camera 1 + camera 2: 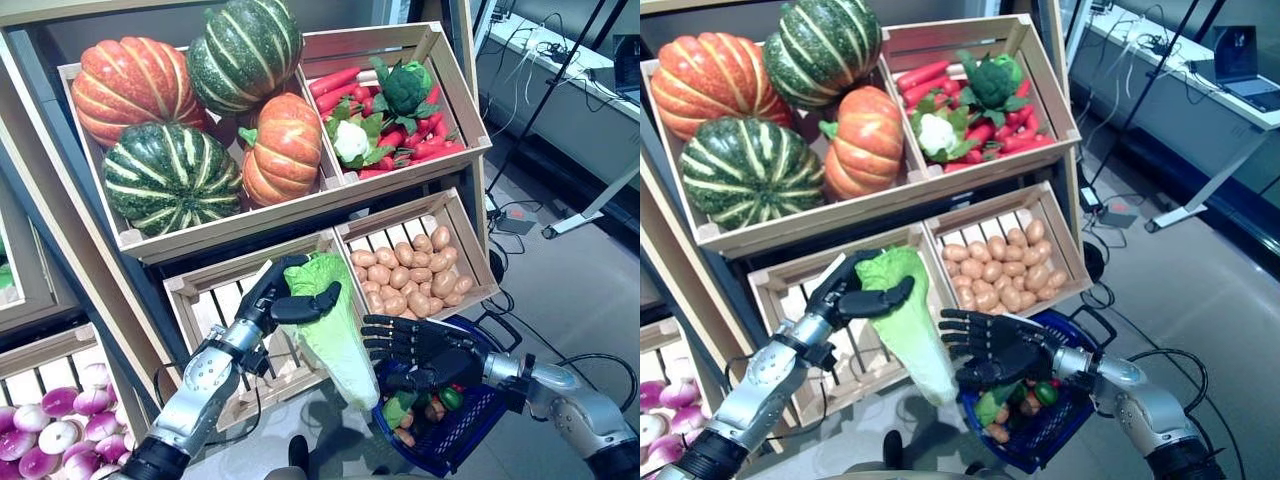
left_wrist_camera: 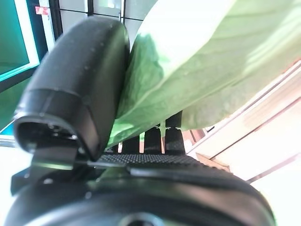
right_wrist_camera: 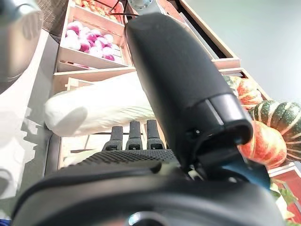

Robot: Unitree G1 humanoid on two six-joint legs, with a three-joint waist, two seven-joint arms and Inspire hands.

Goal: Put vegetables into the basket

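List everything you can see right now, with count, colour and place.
Cabbage: one, pale green, held above the empty lower-left crate.
Basket: one, blue, on the floor, a few vegetables inside.
Pumpkins: four, two orange and two green striped, upper-left crate.
Broccoli, cauliflower, red peppers: upper-right crate.
Potatoes: many, brown, lower-right crate.
Turnips: many, purple-white, crate at far left.
Left hand: dark, curled round the cabbage.
Right hand: dark, fingers spread, over the basket.
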